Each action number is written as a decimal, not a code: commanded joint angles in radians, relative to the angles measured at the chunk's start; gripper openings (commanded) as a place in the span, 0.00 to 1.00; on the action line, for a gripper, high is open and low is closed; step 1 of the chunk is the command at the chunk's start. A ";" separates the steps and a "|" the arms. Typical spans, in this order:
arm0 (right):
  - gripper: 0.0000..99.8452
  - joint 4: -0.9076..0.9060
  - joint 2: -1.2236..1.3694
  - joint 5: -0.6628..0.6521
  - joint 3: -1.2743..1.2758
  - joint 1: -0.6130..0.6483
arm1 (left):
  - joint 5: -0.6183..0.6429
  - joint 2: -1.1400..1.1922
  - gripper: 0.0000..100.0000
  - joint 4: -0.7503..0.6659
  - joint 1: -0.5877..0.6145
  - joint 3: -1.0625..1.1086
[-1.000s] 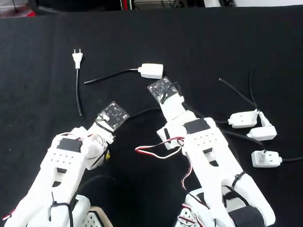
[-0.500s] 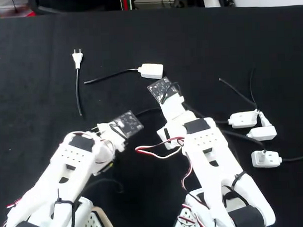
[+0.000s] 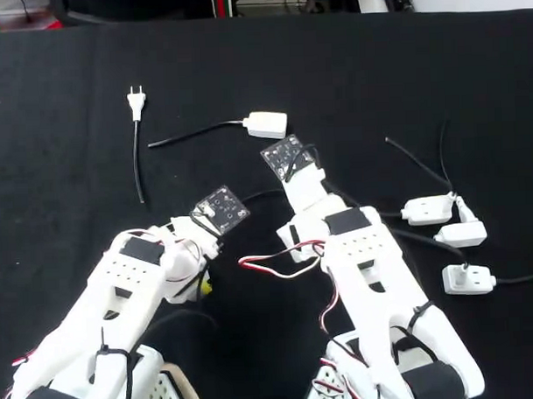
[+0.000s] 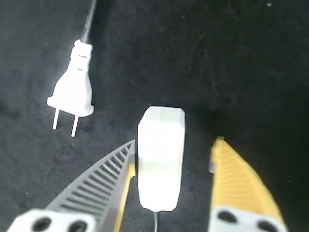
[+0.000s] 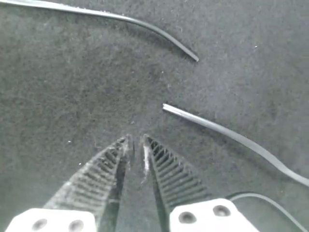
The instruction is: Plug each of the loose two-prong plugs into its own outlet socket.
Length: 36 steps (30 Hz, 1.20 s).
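A white outlet block stands between the fingers of my left gripper, which is open; the grey finger lies against its side and the yellow finger is a gap away. A white two-prong plug lies on the cloth just beyond. In the high view another loose plug with a black cord lies at the far left, and a white outlet block lies at the centre back. My right gripper is shut on nothing, low over the black cloth between two cord ends.
Three white outlet blocks with black cords lie at the right of the table. A thin black cord runs close past the right gripper. The left arm and right arm stand side by side at the front.
The left arm has swung slightly to the right. The right arm has not moved.
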<state>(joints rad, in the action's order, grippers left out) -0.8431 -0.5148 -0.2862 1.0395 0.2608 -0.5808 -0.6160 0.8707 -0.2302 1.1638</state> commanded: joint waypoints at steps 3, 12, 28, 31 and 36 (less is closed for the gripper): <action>0.03 0.014 -0.002 -0.034 -0.007 -0.006 | 0.003 -0.011 0.28 -0.006 0.010 -0.062; 0.03 0.012 -0.002 -0.035 -0.008 -0.009 | 0.008 -0.209 0.28 0.198 0.021 -0.223; 0.03 0.011 -0.002 -0.034 -0.010 -0.012 | 0.141 -0.459 0.16 0.245 -0.147 0.093; 0.03 0.011 -0.002 -0.032 -0.010 -0.012 | 0.141 -0.387 0.16 0.157 -0.081 0.099; 0.03 0.011 -0.001 -0.031 -0.010 -0.012 | 0.138 -0.153 0.16 0.017 0.062 0.047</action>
<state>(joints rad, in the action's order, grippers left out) -0.8431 -0.5148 -0.3138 1.0395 0.2562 -0.4473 -0.9352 0.9689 -0.2532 1.2681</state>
